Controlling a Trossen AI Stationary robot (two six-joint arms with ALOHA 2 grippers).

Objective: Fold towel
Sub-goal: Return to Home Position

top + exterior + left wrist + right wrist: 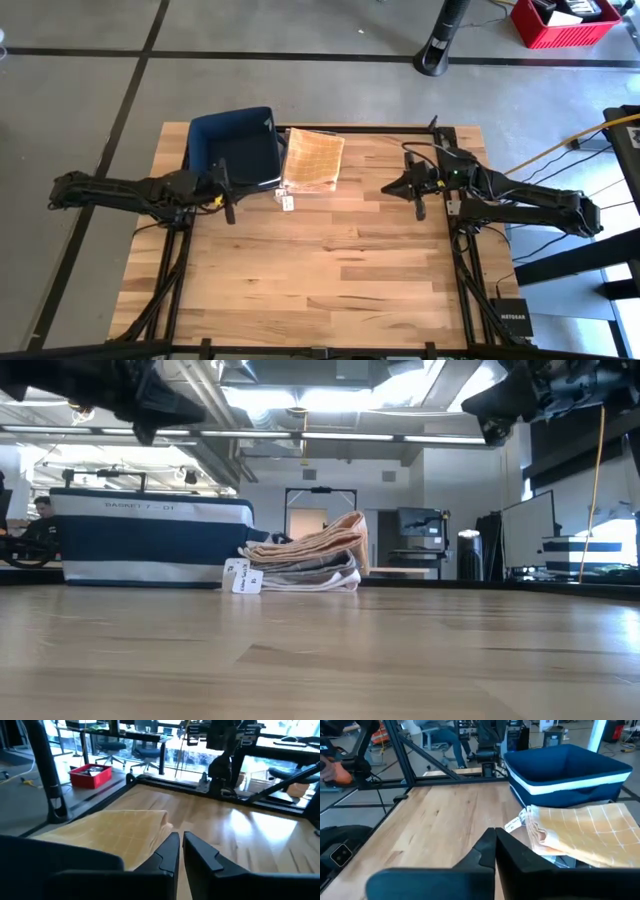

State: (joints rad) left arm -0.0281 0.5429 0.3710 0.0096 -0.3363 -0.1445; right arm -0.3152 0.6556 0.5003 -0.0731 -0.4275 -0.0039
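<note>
Towels lay folded in a pile beside the blue basket, orange on top. Left gripper and right gripper hung empty, fingers together. Folding looked done; arms just needed to go home.

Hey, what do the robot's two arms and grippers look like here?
Both the left arm and the right arm are dark, slim and jointed. The left gripper and the right gripper each have two dark, tapered fingers. A small yellow mark shows by the left wrist.
</note>
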